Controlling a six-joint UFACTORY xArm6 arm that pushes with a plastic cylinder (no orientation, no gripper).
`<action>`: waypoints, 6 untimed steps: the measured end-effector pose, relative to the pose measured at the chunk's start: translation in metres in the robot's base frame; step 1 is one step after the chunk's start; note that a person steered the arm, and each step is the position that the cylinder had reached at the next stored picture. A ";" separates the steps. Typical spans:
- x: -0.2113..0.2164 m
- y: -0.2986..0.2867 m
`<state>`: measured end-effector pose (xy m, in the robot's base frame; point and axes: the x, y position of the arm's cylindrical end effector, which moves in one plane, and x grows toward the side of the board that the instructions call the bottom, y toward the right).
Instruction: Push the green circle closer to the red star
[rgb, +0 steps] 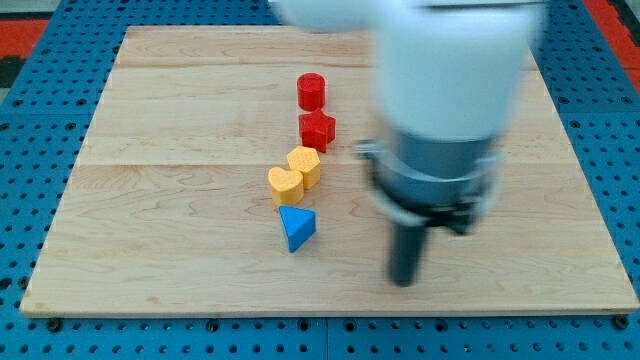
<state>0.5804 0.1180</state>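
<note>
The red star (317, 130) lies near the middle of the wooden board (150, 200). No green circle shows in this view; the blurred arm covers much of the board's right side and may hide it. My tip (403, 281) touches the board low on the view's right, well right of and below the red star, and to the right of the blue triangle (296, 228).
A red cylinder (312, 91) stands just above the red star. A yellow hexagon (305, 164) and a yellow heart (285, 185) touch each other below the star. The blue triangle lies below them. The board rests on a blue pegboard (40, 150).
</note>
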 end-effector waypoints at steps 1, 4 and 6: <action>-0.046 0.044; -0.194 0.037; -0.198 -0.052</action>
